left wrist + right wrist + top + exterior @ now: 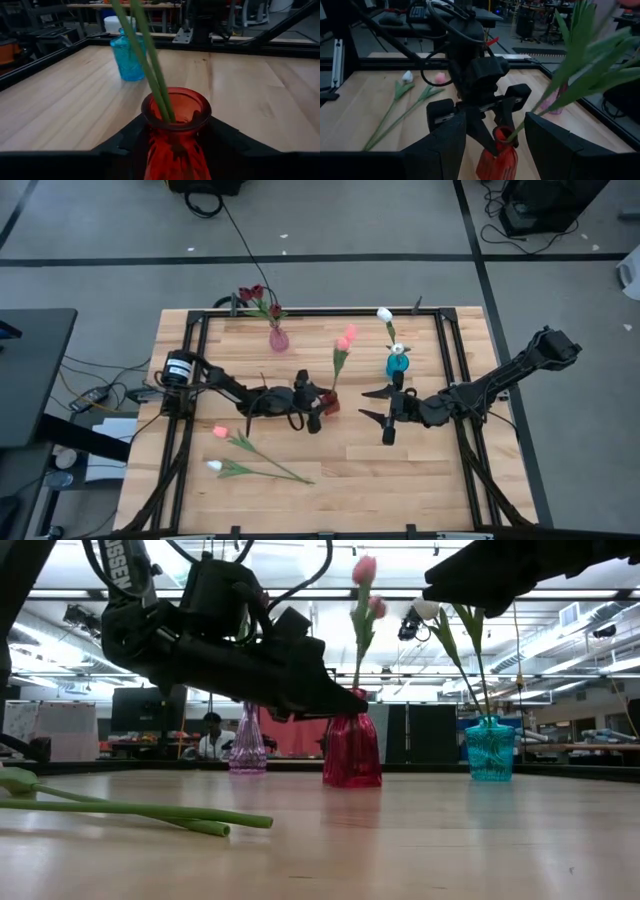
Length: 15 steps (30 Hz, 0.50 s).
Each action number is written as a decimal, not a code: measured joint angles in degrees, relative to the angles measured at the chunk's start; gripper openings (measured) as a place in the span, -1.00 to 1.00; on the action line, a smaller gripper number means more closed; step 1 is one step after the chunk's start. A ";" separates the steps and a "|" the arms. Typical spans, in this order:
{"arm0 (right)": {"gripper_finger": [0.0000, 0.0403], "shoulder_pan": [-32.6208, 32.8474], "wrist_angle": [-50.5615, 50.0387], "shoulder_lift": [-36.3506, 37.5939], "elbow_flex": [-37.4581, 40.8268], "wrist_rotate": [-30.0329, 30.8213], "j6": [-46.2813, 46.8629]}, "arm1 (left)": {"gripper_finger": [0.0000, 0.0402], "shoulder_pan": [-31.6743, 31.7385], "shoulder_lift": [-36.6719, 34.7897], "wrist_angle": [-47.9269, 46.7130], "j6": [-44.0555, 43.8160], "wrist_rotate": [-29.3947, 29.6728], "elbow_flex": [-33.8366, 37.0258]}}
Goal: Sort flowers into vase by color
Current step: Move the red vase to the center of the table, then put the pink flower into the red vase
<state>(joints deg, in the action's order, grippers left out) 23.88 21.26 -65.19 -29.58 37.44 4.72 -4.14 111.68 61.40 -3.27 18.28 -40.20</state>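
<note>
A red glass vase [331,402] stands at the table's middle with two pink tulips [345,340] leaning in its mouth. My left gripper [322,404] reaches in from the left and is opening around this vase. My right gripper [378,412] hovers open and empty just right of the vase, facing it. A pink tulip [220,430] and a white tulip [213,466] lie flat on the table's near left part. A white tulip [384,314] stands in a teal vase [397,365]. Maroon tulips [255,295] stand in a pink vase [279,338]. My left gripper has the red vase between its two opening fingers [125,145], on the body just below the flared neck [176,127]. The fingers come level from the table's left, one on each side. The vase stands upright with its base [351,780] on the table.
The teal vase sits close behind my right gripper, toward the far edge. The pink tulips' leaves [580,75] hang near the right wrist camera. A black frame rail [300,313] borders the table. Bare wood lies on the near right part [400,480]. A person [211,735] sits far behind.
</note>
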 joint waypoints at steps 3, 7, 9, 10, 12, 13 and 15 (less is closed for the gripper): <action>0.04 -0.01 -0.34 0.00 0.00 -0.01 0.56 | -0.03 0.00 -0.38 -1.17 0.11 0.04 0.04; 0.04 -0.02 -0.35 0.00 0.00 -0.01 1.08 | 0.17 0.00 -1.78 -3.94 2.11 0.03 0.21; 0.04 -0.01 -0.38 0.00 0.00 -0.01 1.25 | 0.23 -0.07 -2.89 -6.71 2.67 0.00 0.35; 0.04 0.00 -0.44 0.00 0.00 -0.02 1.35 | 0.25 -0.12 -3.98 -9.42 2.70 -0.07 0.43; 0.04 0.09 -0.56 0.00 0.00 -0.02 1.70 | 0.26 -0.30 -6.92 -14.84 2.68 -0.74 0.75; 0.04 0.12 -0.73 0.00 0.00 -0.03 1.76 | 0.26 -0.48 -8.73 -18.05 2.68 -1.21 0.92; 0.04 0.26 -0.81 0.00 0.00 -0.03 1.78 | 0.26 -1.01 -13.02 -26.56 2.50 -2.81 1.19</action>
<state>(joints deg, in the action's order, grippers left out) 24.14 20.45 -65.19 -29.58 37.41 6.50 -5.15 98.67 34.83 -0.77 15.47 -39.01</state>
